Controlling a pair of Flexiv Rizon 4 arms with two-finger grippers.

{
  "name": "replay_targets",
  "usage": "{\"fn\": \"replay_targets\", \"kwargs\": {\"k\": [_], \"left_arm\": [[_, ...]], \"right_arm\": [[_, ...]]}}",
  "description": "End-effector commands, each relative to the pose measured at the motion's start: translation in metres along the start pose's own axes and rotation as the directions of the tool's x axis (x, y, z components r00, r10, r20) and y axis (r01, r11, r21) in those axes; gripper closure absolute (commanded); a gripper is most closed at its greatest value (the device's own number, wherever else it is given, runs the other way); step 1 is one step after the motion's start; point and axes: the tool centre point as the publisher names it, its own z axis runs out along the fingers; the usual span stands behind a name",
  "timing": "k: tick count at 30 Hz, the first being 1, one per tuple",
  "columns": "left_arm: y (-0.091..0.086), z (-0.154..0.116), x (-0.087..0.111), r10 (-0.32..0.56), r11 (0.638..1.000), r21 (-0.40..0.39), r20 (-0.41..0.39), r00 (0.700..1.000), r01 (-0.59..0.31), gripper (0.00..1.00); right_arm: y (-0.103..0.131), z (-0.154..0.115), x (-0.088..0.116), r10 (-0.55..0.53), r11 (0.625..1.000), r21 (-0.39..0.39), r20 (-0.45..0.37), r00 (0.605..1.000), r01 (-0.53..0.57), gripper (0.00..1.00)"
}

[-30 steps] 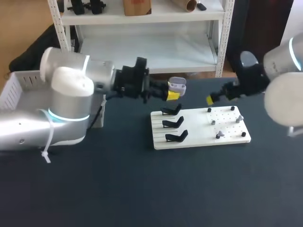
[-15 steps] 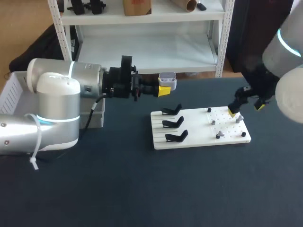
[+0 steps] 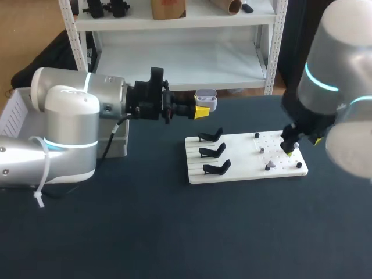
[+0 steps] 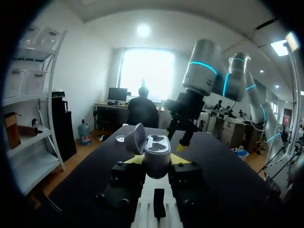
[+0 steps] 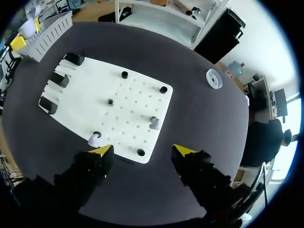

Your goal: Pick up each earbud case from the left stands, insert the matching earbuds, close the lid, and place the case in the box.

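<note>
Two earbuds are sitting among the black pegs on the right half of the white board point(image 3: 244, 168): a white one point(image 5: 94, 139) near the board's edge and a greyish one point(image 5: 154, 123) further in. The right arm point(image 3: 325, 99) is hanging over that half, its jaws standing wide and empty, with the white earbud just ahead of one fingertip. The left arm point(image 3: 87, 110) is holding the earbud case point(image 4: 156, 154) in the air behind the board. Its jaws are clamping the body from both sides, and the lid point(image 4: 135, 138) is tipping open. The three black stands point(image 3: 216, 152) are sitting bare, and the box point(image 3: 17, 110) is waiting at the left of the tabletop point(image 3: 174, 244).

The pick is looking like the riskiest part. Each earbud is small and rounded, so jaws coming down off-centre are likely to nudge it aside or catch a neighbouring peg. A poor pinch could send it rolling onto the dark tabletop. Taking the earbud that is not matching this case is another hazard. During insertion, any tilt could make the bud miss its well, and pressing hard could shift the case in its grip.
</note>
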Motion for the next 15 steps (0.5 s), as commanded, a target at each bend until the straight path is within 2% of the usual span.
{"fn": "replay_targets", "kwargs": {"k": [1,3,10,15], "left_arm": [[-0.001,0.000,0.000,0.001,1.000,-0.005,0.002,1.000,-0.001,1.00],[-0.001,0.000,0.000,0.001,1.000,-0.005,0.002,1.000,-0.001,1.00],[-0.001,0.000,0.000,0.001,1.000,-0.005,0.002,1.000,-0.001,1.00],[-0.001,0.000,0.000,0.001,1.000,-0.005,0.002,1.000,-0.001,1.00]], "right_arm": [[-0.002,0.017,-0.005,-0.014,0.997,0.072,0.002,1.000,0.014,0.41],[-0.002,0.017,-0.007,-0.026,0.996,0.080,0.003,1.000,0.026,0.39],[-0.010,0.028,-0.013,-0.044,0.995,0.091,0.008,0.999,0.043,0.54],[-0.012,0.036,-0.014,-0.037,0.995,0.089,-0.002,0.999,0.037,0.54]]}}
